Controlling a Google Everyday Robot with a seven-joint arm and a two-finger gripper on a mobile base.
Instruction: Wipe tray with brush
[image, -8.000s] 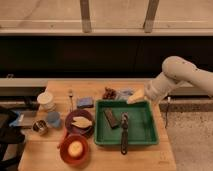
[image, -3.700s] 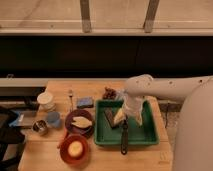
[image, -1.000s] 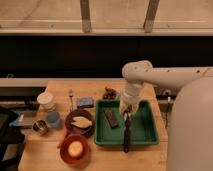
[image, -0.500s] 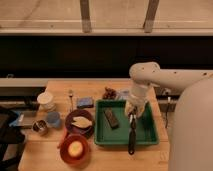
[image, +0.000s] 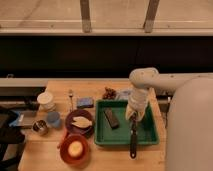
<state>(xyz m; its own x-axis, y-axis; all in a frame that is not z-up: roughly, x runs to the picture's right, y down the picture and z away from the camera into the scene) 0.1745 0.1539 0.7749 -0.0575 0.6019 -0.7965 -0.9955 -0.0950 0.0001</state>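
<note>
Tray (image: 117, 136), green with raised sides, sits on the right half of a wooden table (image: 110, 159), its long side running left to right. The brush (image: 133, 142) lies over the tray's right half, its slim black handle pointing toward the near edge of the table. The handle crosses the tray's front rim and its free end sticks out past it, above the bare wood. The brush's upper end is under the gripper, so its head cannot be made out.

The gripper (image: 133, 117) hangs over the right half of the tray, pointing down, with its fingers closed on the upper end of the brush. The pale arm (image: 150, 80) reaches in from the right, bends above the tray's far right corner and drops to the gripper. The robot's grey body (image: 192, 130) fills the right edge of the view.

Inside the tray, left of the brush and apart from it, lies a dark brown block (image: 111, 118), set at a slant.

Just outside the tray's far left corner is a small blue sponge (image: 85, 102). A fork (image: 70, 98) lies left of the sponge, and a white cup (image: 46, 100) stands further left. A dark plate (image: 80, 122) with something pale on it sits just beside the tray's left wall. A red bowl (image: 74, 148) holding a yellow item is nearer the front edge. A blue cup (image: 53, 119) and a small metal tin (image: 40, 127) stand to the left of the plate.
</note>
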